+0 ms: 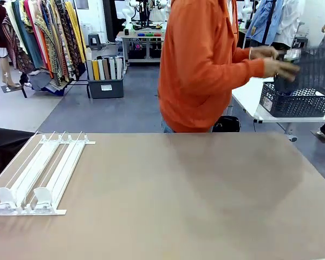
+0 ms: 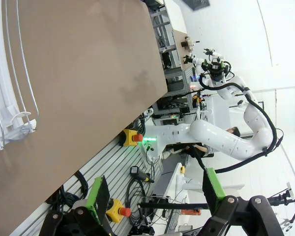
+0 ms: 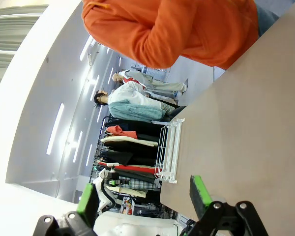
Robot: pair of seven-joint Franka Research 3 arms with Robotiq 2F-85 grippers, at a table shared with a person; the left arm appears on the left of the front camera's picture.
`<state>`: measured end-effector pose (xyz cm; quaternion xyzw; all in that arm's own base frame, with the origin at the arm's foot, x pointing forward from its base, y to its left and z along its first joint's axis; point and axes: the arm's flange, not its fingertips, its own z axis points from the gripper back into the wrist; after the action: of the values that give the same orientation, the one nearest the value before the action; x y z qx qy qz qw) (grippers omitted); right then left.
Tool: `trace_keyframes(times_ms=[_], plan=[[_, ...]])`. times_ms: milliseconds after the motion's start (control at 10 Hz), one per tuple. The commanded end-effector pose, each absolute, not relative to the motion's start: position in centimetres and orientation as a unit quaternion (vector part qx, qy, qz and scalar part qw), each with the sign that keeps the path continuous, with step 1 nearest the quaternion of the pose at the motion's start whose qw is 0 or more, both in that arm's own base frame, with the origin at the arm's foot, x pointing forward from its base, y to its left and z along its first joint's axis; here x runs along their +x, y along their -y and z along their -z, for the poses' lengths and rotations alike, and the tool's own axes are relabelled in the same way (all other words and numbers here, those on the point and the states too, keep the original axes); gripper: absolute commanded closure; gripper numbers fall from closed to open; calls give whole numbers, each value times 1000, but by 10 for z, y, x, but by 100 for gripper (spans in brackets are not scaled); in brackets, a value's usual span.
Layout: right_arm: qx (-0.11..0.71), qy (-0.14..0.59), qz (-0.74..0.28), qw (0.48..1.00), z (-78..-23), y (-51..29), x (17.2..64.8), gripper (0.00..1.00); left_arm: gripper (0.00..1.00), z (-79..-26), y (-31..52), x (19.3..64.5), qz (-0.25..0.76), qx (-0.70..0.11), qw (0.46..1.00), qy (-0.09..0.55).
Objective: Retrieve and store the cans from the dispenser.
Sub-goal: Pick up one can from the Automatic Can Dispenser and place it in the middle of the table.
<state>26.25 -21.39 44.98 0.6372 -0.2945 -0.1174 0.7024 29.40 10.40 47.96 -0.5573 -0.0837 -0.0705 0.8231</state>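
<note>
The white dispenser (image 1: pixel 38 173) lies flat on the brown table's left side, its rail lanes bare. It also appears at the left wrist view's edge (image 2: pixel 10 98) and farther off in the right wrist view (image 3: pixel 169 147). The cans are out of view. My left gripper (image 2: pixel 155 194) hangs open off the table's edge, with nothing between its green pads (image 2: pixel 96 199). My right gripper (image 3: pixel 143 196) is open too, off the table's near edge, and holds nothing.
A person in an orange top (image 1: pixel 206 65) stands at the far side, turned right, hands holding a dark grey mesh basket (image 1: pixel 298 100) above another on a white side table (image 1: pixel 249 95). Clothes racks (image 1: pixel 38 38) stand behind.
</note>
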Motion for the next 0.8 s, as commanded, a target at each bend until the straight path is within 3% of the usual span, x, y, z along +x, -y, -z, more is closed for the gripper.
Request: trace_keyframes(times_ms=[0,700], plan=[[643,301,119,694,-454,213,265,0,0,-483,-102,294,70,-563,819,86],[643,301,119,694,-454,213,265,0,0,-483,-102,294,70,-563,819,86]])
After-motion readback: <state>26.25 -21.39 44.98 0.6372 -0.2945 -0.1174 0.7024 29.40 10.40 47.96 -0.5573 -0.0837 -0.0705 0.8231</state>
